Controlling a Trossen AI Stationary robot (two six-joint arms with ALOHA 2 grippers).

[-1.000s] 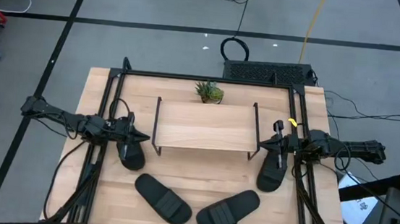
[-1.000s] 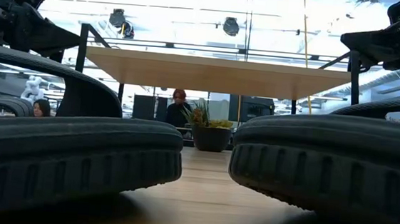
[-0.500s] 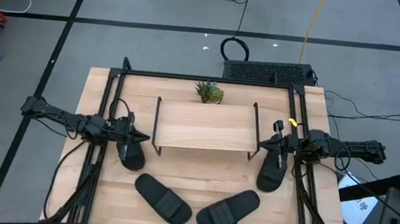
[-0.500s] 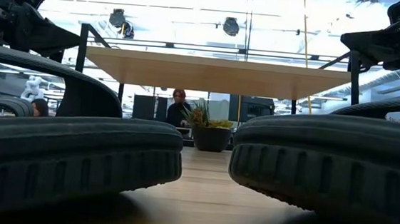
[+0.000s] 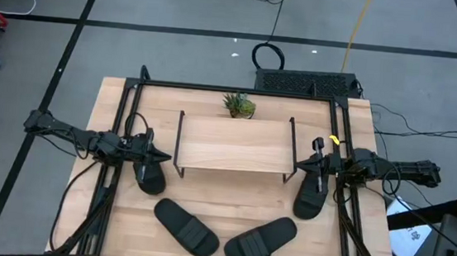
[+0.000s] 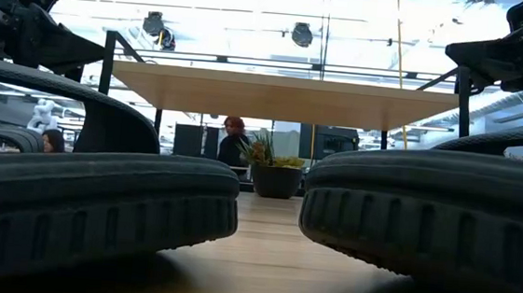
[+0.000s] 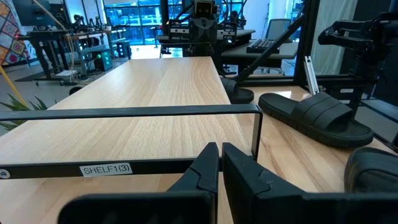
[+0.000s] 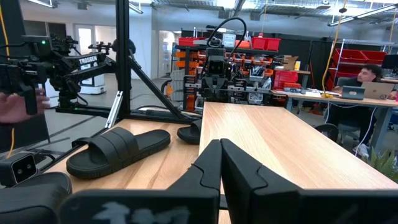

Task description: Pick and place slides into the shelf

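Both grippers, left (image 5: 160, 155) and right (image 5: 304, 162), jaws clenched and empty, flank the shelf (image 5: 233, 144) above slides (image 5: 149, 173), poised to grasp.

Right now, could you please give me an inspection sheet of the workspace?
Surface: wooden table, black frame rails along its edges.
Job's things: shelf mid-table, top bare; four slides on the table, one at each end of the shelf, two in front.
Clutter: potted plant behind the shelf.
Grippers: left gripper and right gripper shut, one at each shelf end.
Cables: along both arms; more on the floor.
Surroundings: people at desks beyond.
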